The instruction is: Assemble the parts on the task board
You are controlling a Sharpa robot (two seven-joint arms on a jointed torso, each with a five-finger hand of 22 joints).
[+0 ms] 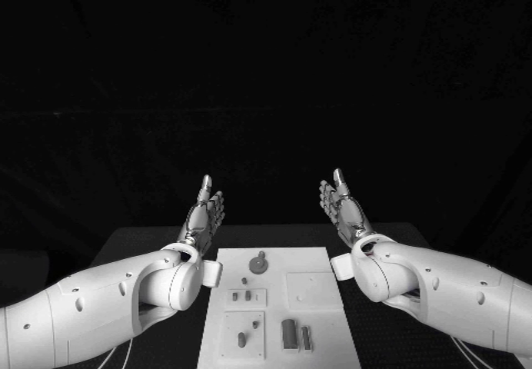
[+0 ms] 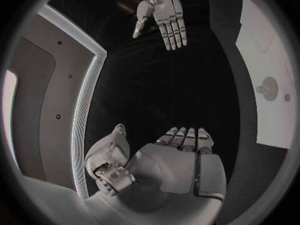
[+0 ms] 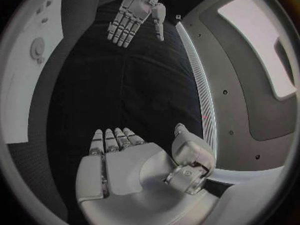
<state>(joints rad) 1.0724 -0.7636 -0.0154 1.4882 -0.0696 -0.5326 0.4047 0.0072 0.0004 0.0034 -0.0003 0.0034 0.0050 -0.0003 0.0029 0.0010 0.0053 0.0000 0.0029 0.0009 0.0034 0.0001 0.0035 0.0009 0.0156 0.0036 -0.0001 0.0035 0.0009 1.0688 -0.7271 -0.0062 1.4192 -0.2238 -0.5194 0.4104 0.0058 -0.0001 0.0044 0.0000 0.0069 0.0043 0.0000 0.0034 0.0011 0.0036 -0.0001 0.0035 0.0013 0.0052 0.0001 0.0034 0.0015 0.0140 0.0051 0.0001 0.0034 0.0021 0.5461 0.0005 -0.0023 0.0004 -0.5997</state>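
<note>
Both hands are being held raised and released, fingers straight, nothing grasped: left hand (image 1: pixel 203 215) left of centre, right hand (image 1: pixel 345 209) right of centre. The task board (image 1: pixel 277 307) is lying at lower centre between the arms, grey parts (image 1: pixel 289 333) resting on it, a round part (image 1: pixel 258 265) near its top edge. Whether the parts are being left seated or loose cannot be told; this fits both an unassembled and a finished board. Any grasp is best aligned from above. The board's bottom edge is being cut off; small parts are hard to identify.
</note>
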